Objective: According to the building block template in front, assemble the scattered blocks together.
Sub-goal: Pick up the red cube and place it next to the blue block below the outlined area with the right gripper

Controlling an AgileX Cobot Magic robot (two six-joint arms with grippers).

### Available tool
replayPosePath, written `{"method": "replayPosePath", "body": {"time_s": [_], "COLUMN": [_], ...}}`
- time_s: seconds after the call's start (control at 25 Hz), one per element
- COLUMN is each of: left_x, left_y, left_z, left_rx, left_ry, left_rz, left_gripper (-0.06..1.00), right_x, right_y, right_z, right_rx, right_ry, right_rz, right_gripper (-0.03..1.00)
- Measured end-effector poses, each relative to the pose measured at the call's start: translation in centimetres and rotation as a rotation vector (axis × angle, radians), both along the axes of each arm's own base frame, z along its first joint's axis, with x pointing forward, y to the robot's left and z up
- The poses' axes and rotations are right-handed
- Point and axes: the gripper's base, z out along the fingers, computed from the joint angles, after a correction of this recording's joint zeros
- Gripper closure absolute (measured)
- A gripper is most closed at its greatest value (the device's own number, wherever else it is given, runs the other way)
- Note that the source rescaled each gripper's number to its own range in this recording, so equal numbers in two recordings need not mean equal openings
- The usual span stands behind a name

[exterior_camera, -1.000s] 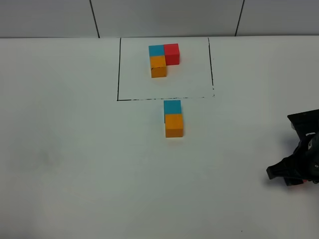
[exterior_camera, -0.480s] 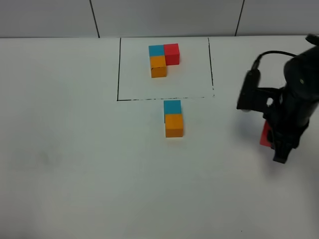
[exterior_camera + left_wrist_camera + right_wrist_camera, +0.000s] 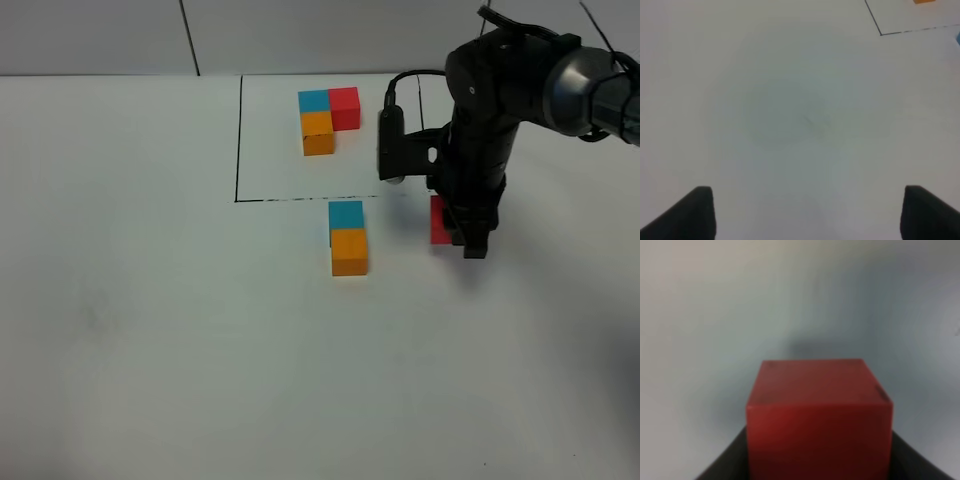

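The building block template sits at the back inside a black-lined rectangle: a blue cube, a red cube and an orange cube in an L. Just in front of the frame, the scattered teal-blue block and orange block touch in a line. My right gripper is shut on the scattered red block, right of the teal-blue block and apart from it. The red block shows in the lower middle of the right wrist view. My left gripper is open over bare table.
The white table spreads to the left and front. The right arm reaches over the frame's right side, with a cable loop by it. The frame's corner shows in the left wrist view.
My right arm has swung from the table's right front edge up and to the left, carrying the red block to just right of the teal-blue and orange pair.
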Motion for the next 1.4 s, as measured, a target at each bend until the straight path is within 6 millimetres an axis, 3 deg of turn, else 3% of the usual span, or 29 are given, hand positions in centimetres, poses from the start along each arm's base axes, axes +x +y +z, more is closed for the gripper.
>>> {"method": "replayPosePath", "body": {"time_s": [0.52,0.88,1.24,1.4], "left_x": [0.0,0.0,0.0,0.0], "left_y": [0.0,0.0,0.0,0.0], "left_z": [0.0,0.0,0.0,0.0], "left_rx": [0.0,-0.001,-0.001,-0.001], "left_ry": [0.0,0.0,0.0,0.0], "left_rz": [0.0,0.001,0.001,0.001], "left_gripper": [0.18,0.18,0.18,0.18], "right_x": [2.1,2.1,2.5,2.8], "right_y": [1.7,2.7,2.9,3.2], "right_z": [-1.3,-1.5,-4.1,-4.3], "right_rx": [0.058,0.077,0.065,0.08], "right_ry": [-0.083,-0.111,-0.077,-0.08], "right_rz": [0.087,0.131,0.146,0.139], "right_gripper": [0.95,0.95,0.95,0.95]}}
